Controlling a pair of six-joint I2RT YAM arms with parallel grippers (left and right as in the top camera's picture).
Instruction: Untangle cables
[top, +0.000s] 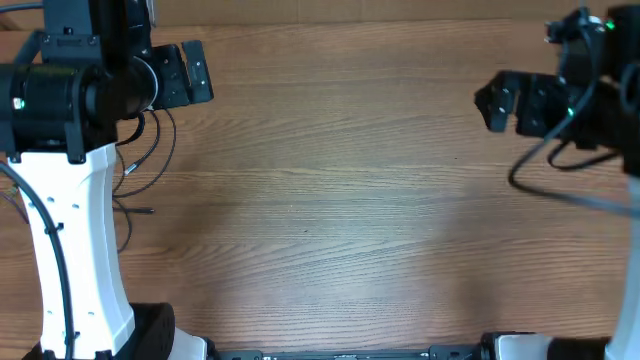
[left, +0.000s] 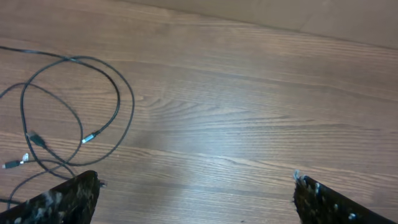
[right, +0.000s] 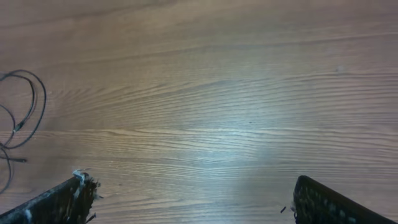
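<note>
The cables (top: 174, 140) are thin black cords lying in loose loops on the wooden table at the left, partly hidden under the left arm. In the left wrist view the cables (left: 119, 99) loop across one another at the left, with a silver-tipped plug (left: 89, 138) inside the loops. My left gripper (left: 196, 186) hangs above bare wood to their right, open and holding nothing. My right gripper (right: 193, 186) is open and empty over the right side of the table, far from the cables (right: 45, 102). In the overhead view the left gripper (top: 190, 75) and right gripper (top: 495, 100) are both near the far edge.
The left arm's white base column (top: 75, 250) stands at the near left, with cable strands on both sides of it. A thicker black wire (top: 560, 185) hangs from the right arm. The wooden table (top: 330, 220) spreads between the arms.
</note>
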